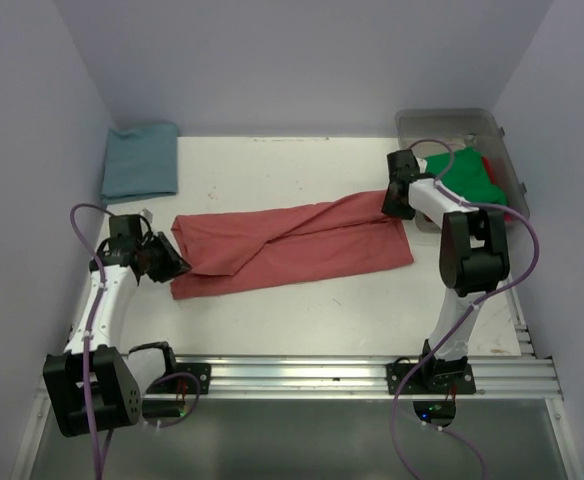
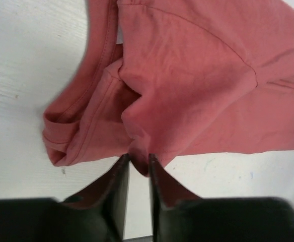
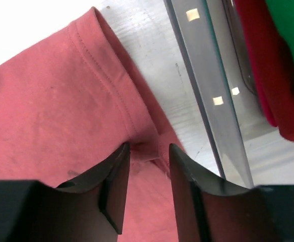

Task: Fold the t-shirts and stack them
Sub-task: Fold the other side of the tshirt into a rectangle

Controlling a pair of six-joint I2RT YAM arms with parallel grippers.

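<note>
We've got the salmon-red shirt [image 1: 292,245] lying mid-table as a long strip, folded lengthwise, with a gripper at each short end. The right gripper [image 3: 148,151] has its jaws parted over a little pucker at the hem corner, just beside the clear bin [image 1: 412,120], so to us it reads as let go. The left gripper [image 2: 138,164] is only a crack apart with a nub of cloth at its tips, and we can't tell if it's pinching or free. We reckon the next fold is end over end. To do it well we'd pinch every layer at one end, carry it low and land it flush on the other end. The teal shirt [image 1: 140,160] sits folded in the far left corner, probably the stack spot, and the green shirt [image 1: 462,175] and red shirt [image 3: 273,101] are in the bin
</note>
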